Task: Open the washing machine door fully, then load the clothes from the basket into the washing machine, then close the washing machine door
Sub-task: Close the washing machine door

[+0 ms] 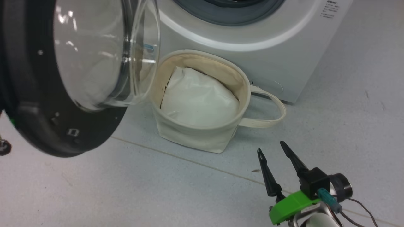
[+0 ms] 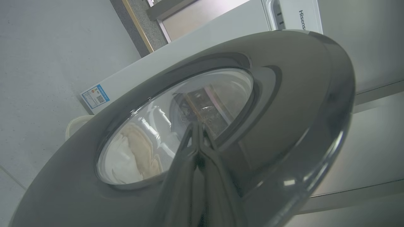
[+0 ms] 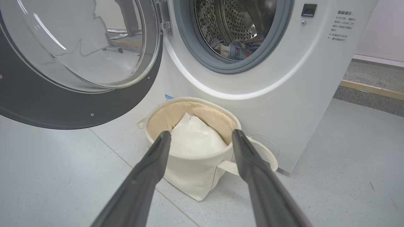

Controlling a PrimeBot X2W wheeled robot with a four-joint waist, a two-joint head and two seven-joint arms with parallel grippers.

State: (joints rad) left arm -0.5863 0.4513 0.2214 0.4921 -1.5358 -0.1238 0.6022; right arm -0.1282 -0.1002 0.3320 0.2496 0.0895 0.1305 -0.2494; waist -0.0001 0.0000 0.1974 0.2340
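The washing machine door (image 1: 38, 119) stands wide open. The left gripper (image 2: 197, 126) has its 2 fingers pressed together at the door's outer face. The right gripper (image 1: 270, 147) has them spread, near the basket (image 1: 195, 138) on the floor (image 1: 126, 189). The clothes (image 3: 236, 48) lie inside the drum (image 3: 243, 19) of the washing machine (image 1: 268, 63).

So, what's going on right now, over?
Left gripper shut at open washing machine door. Right gripper open, empty. Clothes in drum; basket holds white padding. Nothing blocking drum.

Pale grey floor (image 1: 157, 189) crossed by a thin seam (image 1: 189, 161), with a wooden strip (image 3: 372, 89) at three o'clock in the right wrist view, speckled grey ground (image 3: 372, 75) and pale wall (image 3: 386, 31) beyond.
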